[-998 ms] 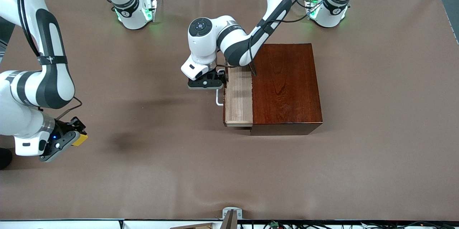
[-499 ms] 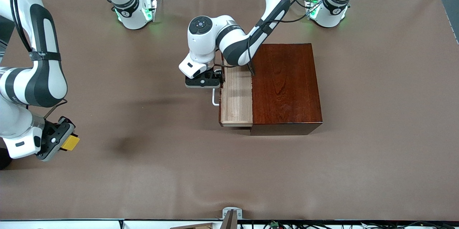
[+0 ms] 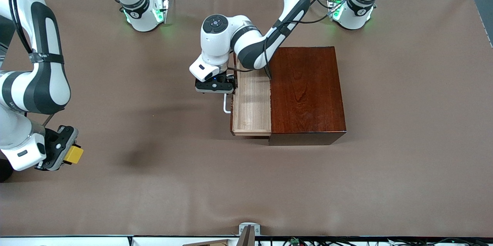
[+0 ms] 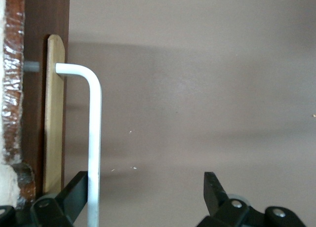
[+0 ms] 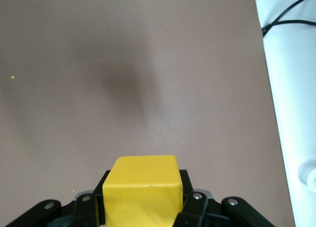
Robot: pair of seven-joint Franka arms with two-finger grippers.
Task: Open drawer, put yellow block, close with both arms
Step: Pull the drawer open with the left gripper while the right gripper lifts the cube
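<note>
The drawer (image 3: 252,103), a pale-wood tray, stands partly pulled out of the reddish-brown box (image 3: 306,92) toward the right arm's end, and its inside is bare. My left gripper (image 3: 215,87) is open at the drawer's front. In the left wrist view the white loop handle (image 4: 94,138) runs just inside one finger (image 4: 74,197), and the other finger (image 4: 213,190) stands well apart from it. My right gripper (image 3: 68,154) is shut on the yellow block (image 3: 74,154), held above the table near the right arm's end. The yellow block (image 5: 143,187) fills the space between the right gripper's fingers.
Brown cloth covers the table (image 3: 161,184). The box stands toward the left arm's end, with open cloth between it and the right gripper. The right wrist view shows the table's white edge (image 5: 291,113) with a cable.
The drawer has slid farther out of the box, and the left gripper has moved with its handle. The right gripper has shifted slightly toward the right arm's end with the yellow block.
</note>
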